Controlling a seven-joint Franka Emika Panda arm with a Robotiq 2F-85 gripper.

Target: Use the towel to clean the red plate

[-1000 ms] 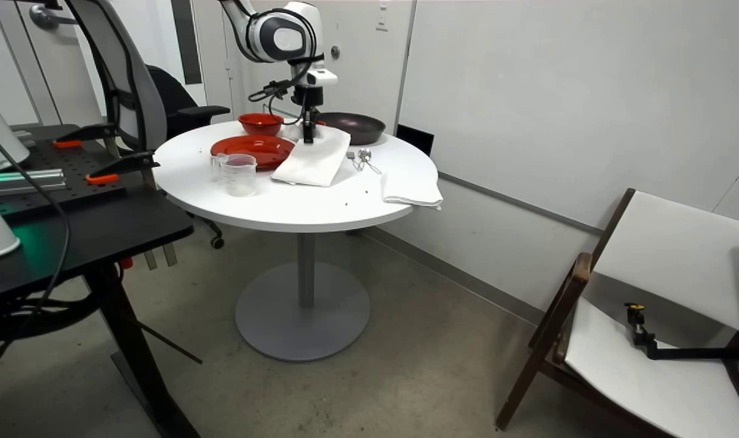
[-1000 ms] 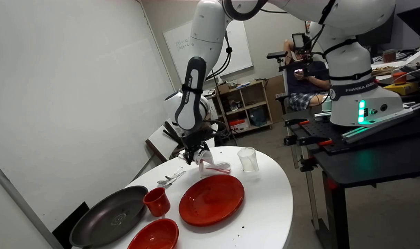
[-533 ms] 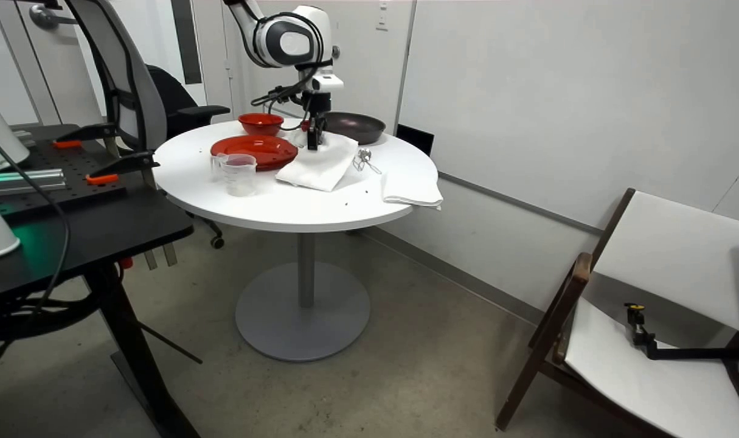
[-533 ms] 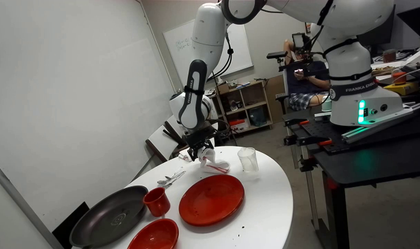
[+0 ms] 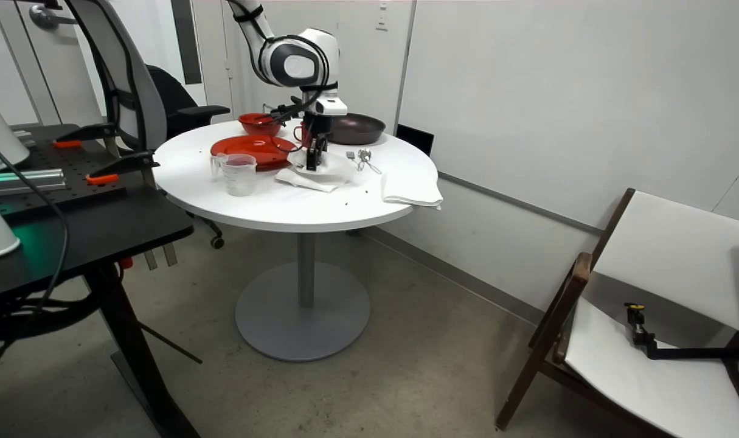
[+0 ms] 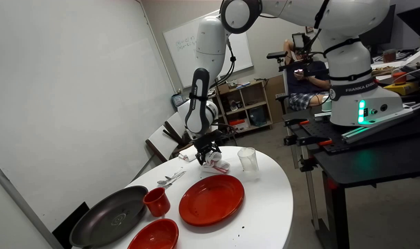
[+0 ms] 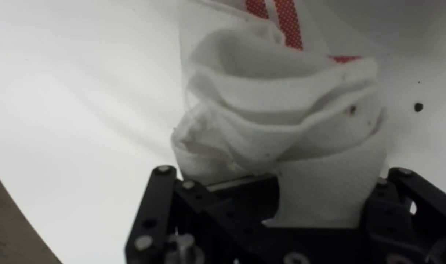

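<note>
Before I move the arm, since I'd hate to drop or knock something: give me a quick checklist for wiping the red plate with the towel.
1. Grip: ok; the hand is shut on the towel.
2. Position: not ok; the towel is beside the red plate, not on it.
3. Cleanliness: not ok; the red plate looks specked in an exterior view.
4. Side room: ok; a gap shows between towel and clear cup in both exterior views.
5. Neighbour: ok; the red mug stands upright, apart from the red plate.
6. Wiping face: cannot tell; the towel's underside is hidden.
</note>
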